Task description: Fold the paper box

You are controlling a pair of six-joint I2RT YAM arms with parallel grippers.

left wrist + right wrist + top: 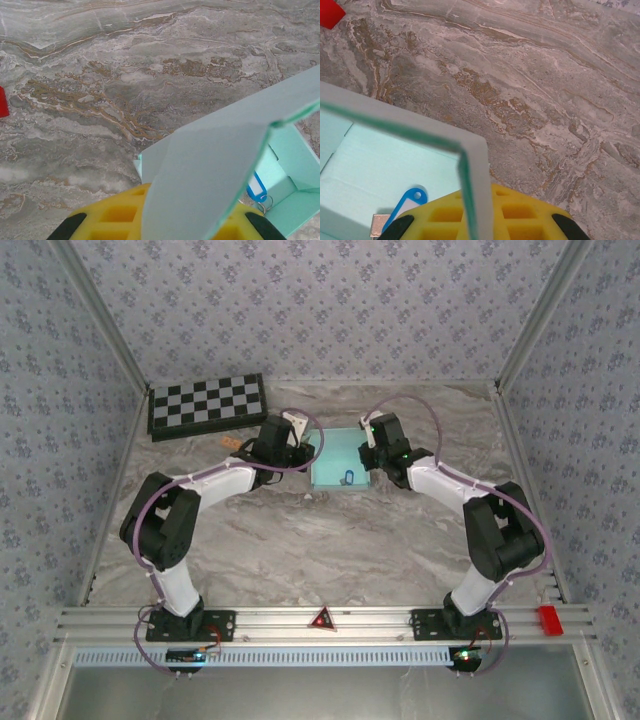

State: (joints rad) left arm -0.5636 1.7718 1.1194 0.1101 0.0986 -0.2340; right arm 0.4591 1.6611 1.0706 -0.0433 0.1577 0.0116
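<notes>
Top external view had the paper box [338, 462] open-topped on the surface [330, 560] at upper centre, squarely between the tools: left tool [303, 452] at its left wall, right tool [368, 454] at its right wall, both equally near. Left wrist view showed a pale flap lying over the yellow fingers [107, 217]. Right wrist view showed a wall edge running down into that tool's fingers [520, 212]. Whether either tool pinched the card or stood slack could not be told. A blue key tag [348, 478] lay inside.

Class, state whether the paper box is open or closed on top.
Open: the paper box shows its inside floor, with a blue key tag lying in it.
</notes>
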